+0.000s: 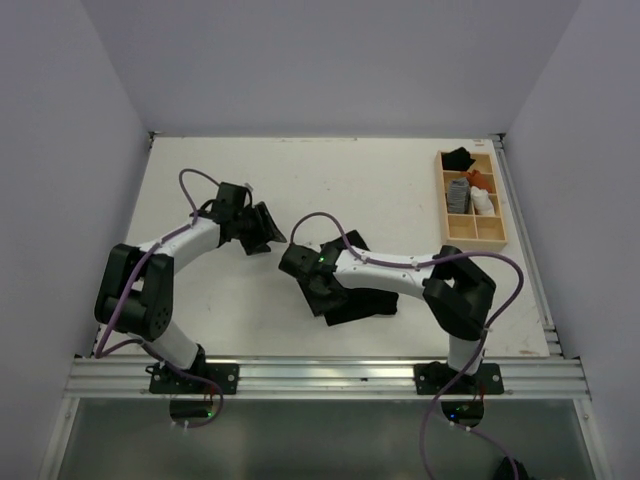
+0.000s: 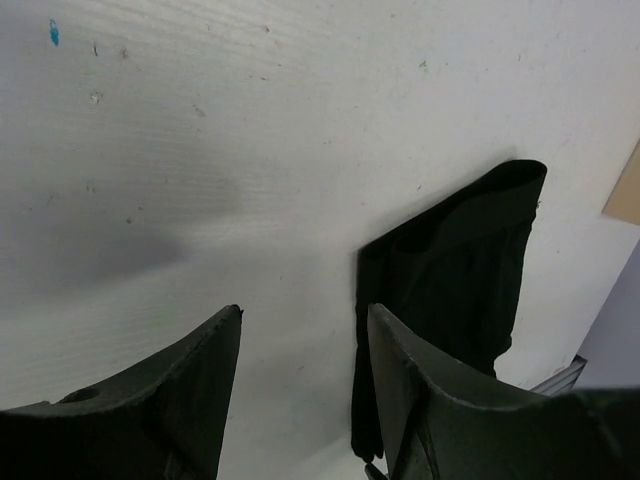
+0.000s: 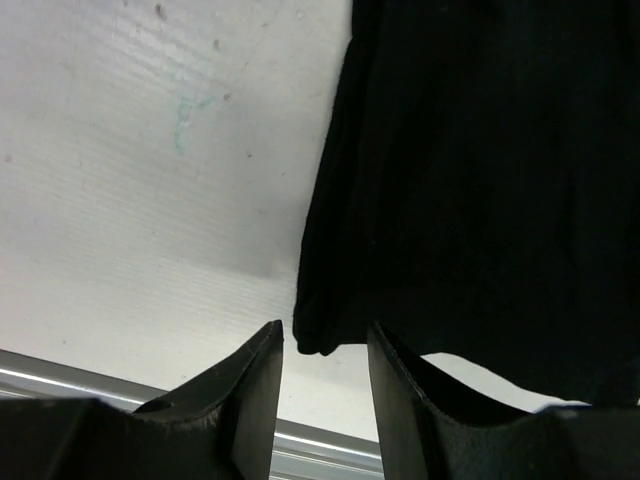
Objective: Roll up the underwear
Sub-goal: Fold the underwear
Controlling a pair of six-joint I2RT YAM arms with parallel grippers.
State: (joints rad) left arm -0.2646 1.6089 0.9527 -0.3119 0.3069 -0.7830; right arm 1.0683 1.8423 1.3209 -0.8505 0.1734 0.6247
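A: Where's the underwear [image 3: 470, 180]?
B: Flat, just ahead of the right gripper [image 3: 325, 332], one corner at its fingertips; jaws apart, empty.
A: Why there?
B: Likely lining up on an edge to roll. Soft, limp, matte black.
A: And the left gripper [image 2: 305, 312]?
B: Wide apart, empty; cloth ahead, rightward.

left tool [image 2: 300, 320]: jaws wide apart, pointing downward. right tool [image 3: 325, 335]: jaws narrowly apart, arm bent, reaching leftward.
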